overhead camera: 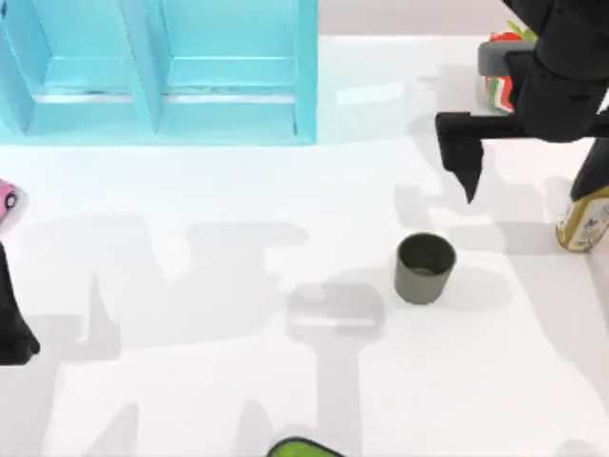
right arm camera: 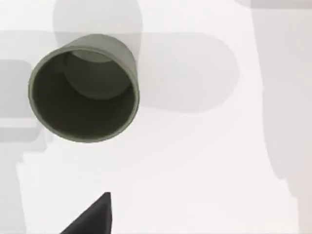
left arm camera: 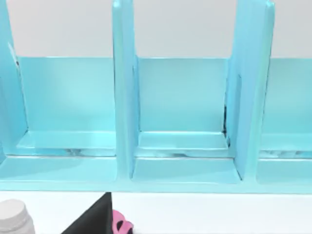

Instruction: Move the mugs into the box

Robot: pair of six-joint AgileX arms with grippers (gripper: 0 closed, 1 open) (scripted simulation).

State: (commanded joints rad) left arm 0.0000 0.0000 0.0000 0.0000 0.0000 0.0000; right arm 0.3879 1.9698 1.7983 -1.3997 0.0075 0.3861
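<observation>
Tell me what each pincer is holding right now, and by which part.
Nothing is held. The right pincer hangs above the table, apart from the mug, which stands upright and free. The left arm sits parked at the table's left edge.

One mug (overhead camera: 424, 268) stands upright on the white table (overhead camera: 238, 286), right of the middle and toward the near side. It is a small, matte, dark olive-grey cup, slightly tapered with the wider end at the open rim, and no handle shows. Its mouth faces up and the inside is empty, the flat bottom visible in the right wrist view (right arm camera: 84, 87). The box (overhead camera: 157, 71) is a light blue open frame with upright dividers at the far left of the table, well apart from the mug.
</observation>
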